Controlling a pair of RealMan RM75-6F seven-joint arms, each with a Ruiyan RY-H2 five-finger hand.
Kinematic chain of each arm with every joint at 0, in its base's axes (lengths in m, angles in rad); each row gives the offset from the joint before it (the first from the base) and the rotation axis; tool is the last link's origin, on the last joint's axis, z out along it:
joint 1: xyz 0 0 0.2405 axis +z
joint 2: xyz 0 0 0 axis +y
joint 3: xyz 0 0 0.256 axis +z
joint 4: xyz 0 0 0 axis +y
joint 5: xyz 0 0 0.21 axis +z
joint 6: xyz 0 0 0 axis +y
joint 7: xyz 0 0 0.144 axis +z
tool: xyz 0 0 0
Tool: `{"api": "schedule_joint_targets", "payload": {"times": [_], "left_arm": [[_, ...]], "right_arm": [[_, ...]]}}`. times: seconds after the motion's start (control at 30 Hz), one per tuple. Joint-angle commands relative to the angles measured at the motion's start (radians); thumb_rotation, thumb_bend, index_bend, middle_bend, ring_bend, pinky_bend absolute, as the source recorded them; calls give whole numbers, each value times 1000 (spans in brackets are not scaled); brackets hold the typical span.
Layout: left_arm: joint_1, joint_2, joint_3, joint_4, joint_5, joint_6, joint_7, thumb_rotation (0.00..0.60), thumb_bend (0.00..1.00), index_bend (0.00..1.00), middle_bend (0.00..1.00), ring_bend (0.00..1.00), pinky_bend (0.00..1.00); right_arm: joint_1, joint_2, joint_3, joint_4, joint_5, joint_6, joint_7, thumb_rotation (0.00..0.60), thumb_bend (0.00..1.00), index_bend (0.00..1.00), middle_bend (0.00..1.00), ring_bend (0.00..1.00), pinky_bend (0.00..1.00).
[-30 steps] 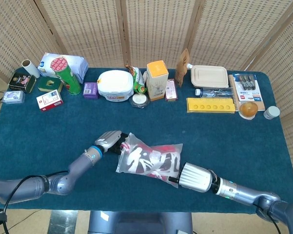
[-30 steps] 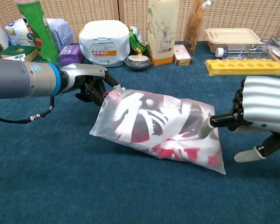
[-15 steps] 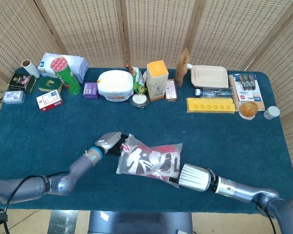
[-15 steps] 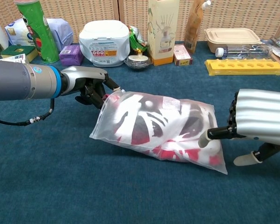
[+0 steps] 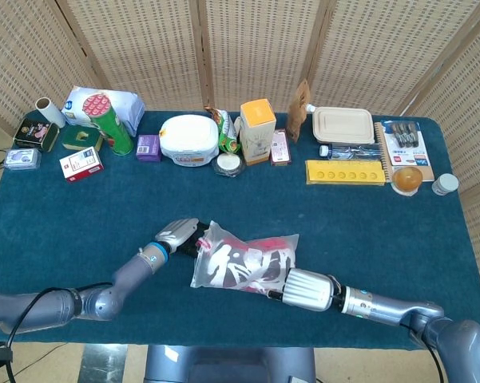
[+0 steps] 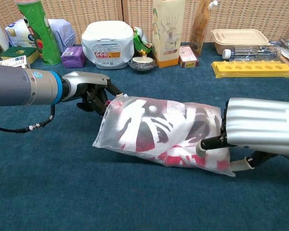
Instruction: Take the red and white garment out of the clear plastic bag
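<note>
A dark blue felt-covered table (image 5: 56, 231) fills the frame, wicker screens (image 5: 255, 48) behind it. Low at centre lies the clear plastic bag (image 6: 158, 132) with the red and white garment (image 6: 144, 130) still sealed inside. The right hand (image 6: 245, 139) has slid in from lower right and now presses against the bag's end; whether it grips I cannot tell. The left hand (image 6: 94, 89) keeps pinching the left corner. Extraction looks just beginning. Along the far edge stand a green tube can (image 5: 112, 124) and a white tub (image 5: 189, 140).
</note>
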Motion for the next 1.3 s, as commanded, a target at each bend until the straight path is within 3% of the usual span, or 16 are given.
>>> {"api": "schedule_joint_targets", "payload": {"times": [0.03,0.5,0.87,1.3], "left_arm": [[0,-1,0,1,0,-2,-3,600,474,760,1000,1000,944],[2,1,1,-1,0,-2,-11,600,473,760,1000,1000,944],[1,-1,6,-3,1,4,-5,600,479,760,1000,1000,944],[14,20,14,14,4,2,-11,600,478,760,1000,1000,944]], "right_arm": [[7,1,-5,-11,5,-12,-5,587,274,414,964,1000,1000],[19,4,-24,-49,21,-47,-22,600,482,559,964,1000,1000],[20,7,-37,-63,24,-45,-22,600,533,733,972,1000,1000],[6,45,-53,-82,30,-27,-31,600,543,768,983,1000,1000]]}}
